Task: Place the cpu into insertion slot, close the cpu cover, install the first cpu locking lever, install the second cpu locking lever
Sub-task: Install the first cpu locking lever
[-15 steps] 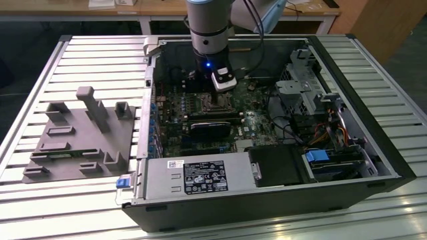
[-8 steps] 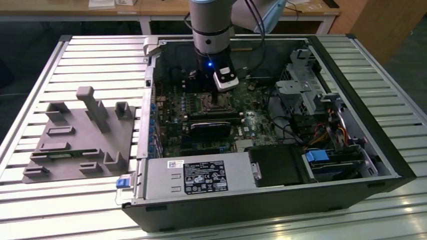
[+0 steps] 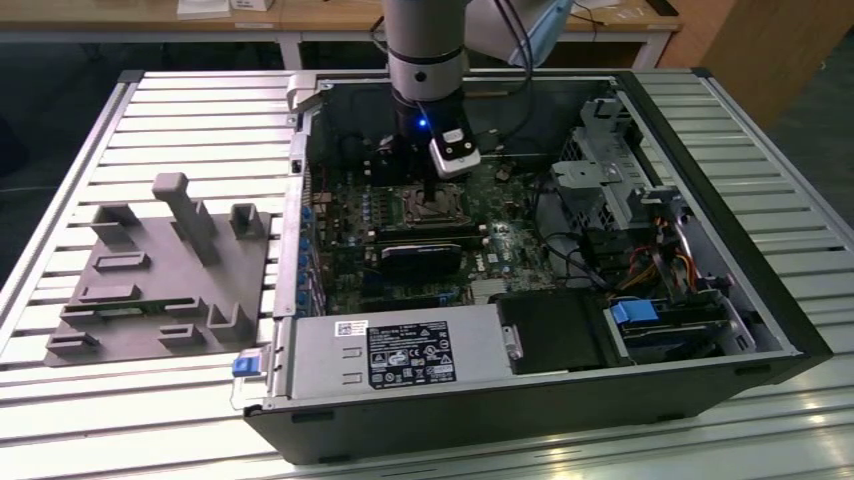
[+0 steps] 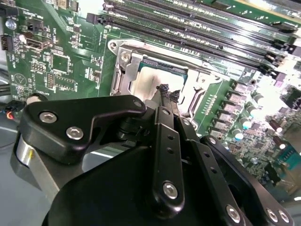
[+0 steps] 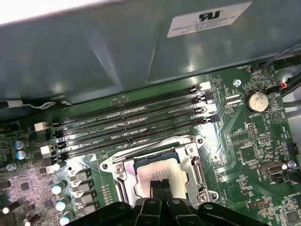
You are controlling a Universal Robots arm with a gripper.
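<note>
One gripper (image 5: 161, 184), jaws pressed together and holding nothing, touches the cpu (image 5: 157, 176) seated in the insertion slot (image 4: 157, 77) mid-motherboard (image 5: 254, 141); pushing off-centre could, I judge, bend socket pins.

In the second wrist view the hand (image 4: 165, 92) and its black linkage cover the near part of the cpu (image 4: 146, 82) and of the insertion slot (image 4: 162, 65) around it; the metal frame (image 4: 123, 70) beside the hand runs under that linkage and is lost. In the first wrist view the hand (image 5: 161, 186) cuts off at the picture's edge and hides the cpu's (image 5: 157, 173) near edge. Whether the fingertips touch the cpu cannot be told. In the exterior view the hand (image 3: 430, 190) blocks the socket beneath it, and the arm (image 3: 424, 40) is cropped above.
</note>
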